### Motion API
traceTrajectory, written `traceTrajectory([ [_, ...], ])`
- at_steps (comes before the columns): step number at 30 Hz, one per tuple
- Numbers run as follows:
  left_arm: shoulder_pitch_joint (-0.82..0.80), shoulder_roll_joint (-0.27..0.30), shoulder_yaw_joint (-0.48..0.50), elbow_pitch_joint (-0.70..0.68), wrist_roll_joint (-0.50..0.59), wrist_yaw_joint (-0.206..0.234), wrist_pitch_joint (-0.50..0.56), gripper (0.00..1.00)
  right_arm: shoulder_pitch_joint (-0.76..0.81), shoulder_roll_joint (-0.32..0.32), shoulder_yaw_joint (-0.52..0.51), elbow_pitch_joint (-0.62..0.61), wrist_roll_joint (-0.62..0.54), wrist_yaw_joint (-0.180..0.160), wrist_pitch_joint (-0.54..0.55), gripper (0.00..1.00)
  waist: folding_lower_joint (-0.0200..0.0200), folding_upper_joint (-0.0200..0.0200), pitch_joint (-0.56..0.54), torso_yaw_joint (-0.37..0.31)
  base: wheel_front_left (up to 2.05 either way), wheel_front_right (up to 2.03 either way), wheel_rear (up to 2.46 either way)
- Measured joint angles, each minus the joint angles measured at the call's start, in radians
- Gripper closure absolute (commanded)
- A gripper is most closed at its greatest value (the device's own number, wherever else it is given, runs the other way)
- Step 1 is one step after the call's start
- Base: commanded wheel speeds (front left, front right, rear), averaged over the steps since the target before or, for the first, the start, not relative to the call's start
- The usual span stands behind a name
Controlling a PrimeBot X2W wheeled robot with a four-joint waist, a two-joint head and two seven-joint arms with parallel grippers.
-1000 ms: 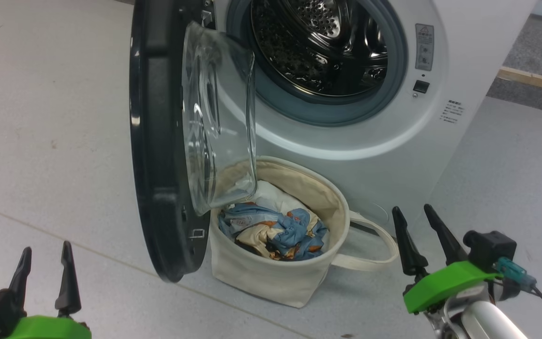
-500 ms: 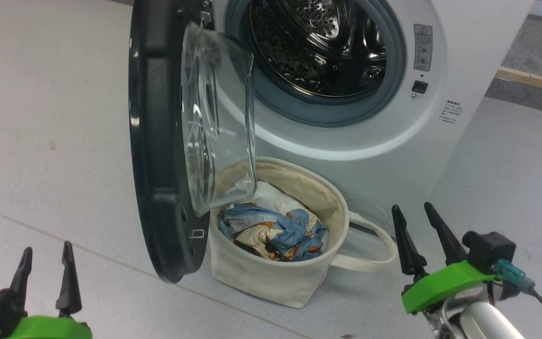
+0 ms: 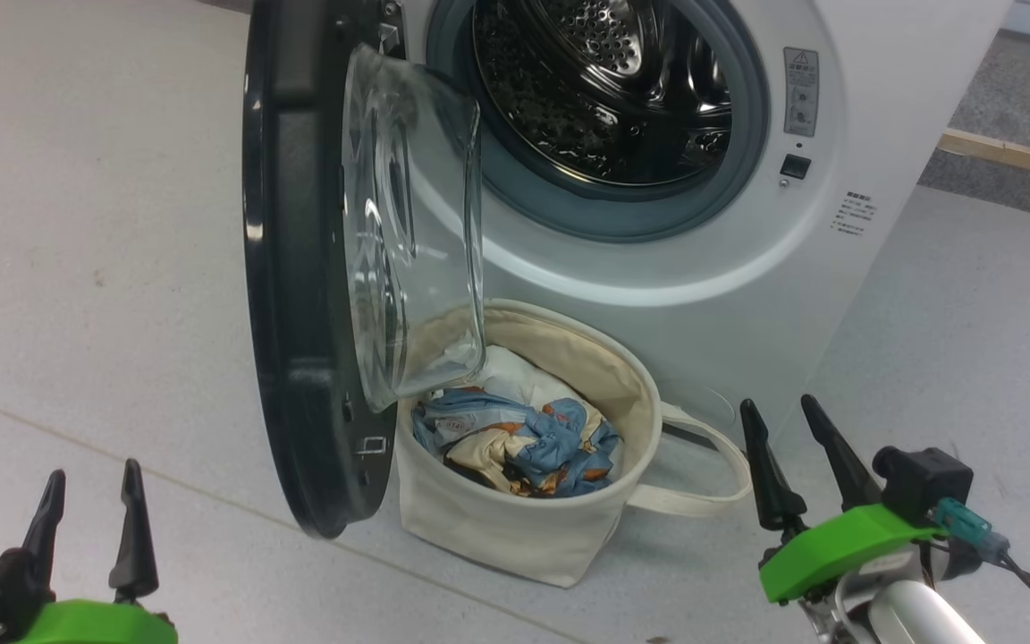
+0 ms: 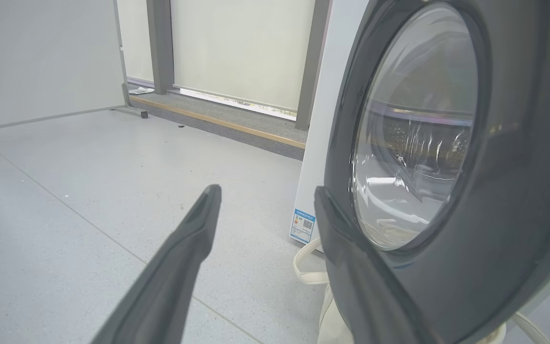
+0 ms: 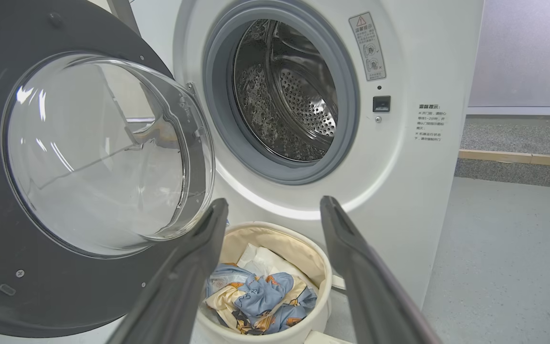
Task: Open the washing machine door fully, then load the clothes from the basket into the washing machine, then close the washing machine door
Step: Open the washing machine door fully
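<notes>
Pale grey speckled floor (image 3: pixel 77 224). Light wooden strip (image 3: pixel 1007 154): far right.
Big white front-loading washing machine (image 3: pixel 837 295): drum mouth uncovered.
Round black-rimmed glass washing machine door (image 3: pixel 300 268): swung out, clear bulge overhanging the left of the small cream canvas basket (image 3: pixel 515 537).
Blue, cream and orange patterned clothes (image 3: pixel 524 443): in basket, apart from both tools.
Left gripper (image 3: pixel 93 470): fingers spread wide, empty, left of door.
Right gripper (image 3: pixel 778 402): fingers spread wide, empty, right of basket.

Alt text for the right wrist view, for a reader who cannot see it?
A white washing machine stands with its round black-rimmed door open to the left. Below, a cream basket holds patterned clothes, seen between the open right end effector.
</notes>
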Motion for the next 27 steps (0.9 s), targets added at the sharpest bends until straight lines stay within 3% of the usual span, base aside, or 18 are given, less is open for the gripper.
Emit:
traceTrajectory([
  [11, 0.000, 0.001, -0.002, 0.008, -0.010, 0.000, 0.000, 0.00, 0.000, 0.004, 0.005, 0.009, 0.000, 0.000, 0.000, 0.00, 0.0000, 0.0000, -0.001, -0.007, 0.00, 0.00, 0.00],
  [12, 0.000, 0.001, -0.002, 0.009, -0.011, 0.000, 0.000, 0.05, 0.000, 0.005, 0.005, 0.009, 0.000, 0.000, 0.000, 0.00, 0.0000, 0.0000, 0.000, -0.007, 0.00, 0.00, 0.00],
  [13, 0.000, 0.002, -0.004, 0.007, -0.011, 0.000, 0.000, 0.90, 0.000, 0.006, 0.005, 0.009, 0.000, 0.000, 0.000, 0.00, 0.0000, 0.0000, 0.000, -0.008, 0.00, 0.00, 0.00],
  [14, 0.000, 0.002, -0.006, 0.004, -0.017, 0.000, 0.000, 1.00, 0.000, 0.007, 0.005, 0.009, 0.000, 0.000, 0.000, 0.00, 0.0000, 0.0000, 0.001, -0.009, 0.00, 0.00, 0.00],
  [19, -0.007, -0.001, -0.035, -0.075, -0.035, 0.000, 0.000, 1.00, 0.000, 0.008, 0.002, 0.006, 0.000, 0.000, 0.000, 0.00, 0.0000, 0.0000, 0.003, -0.017, 0.00, 0.00, 0.00],
  [27, -0.051, -0.025, -0.146, -0.342, -0.062, 0.000, 0.000, 1.00, 0.000, 0.008, 0.002, -0.012, 0.000, 0.000, 0.000, 0.00, 0.0000, 0.0000, 0.000, -0.052, 0.00, 0.00, 0.00],
])
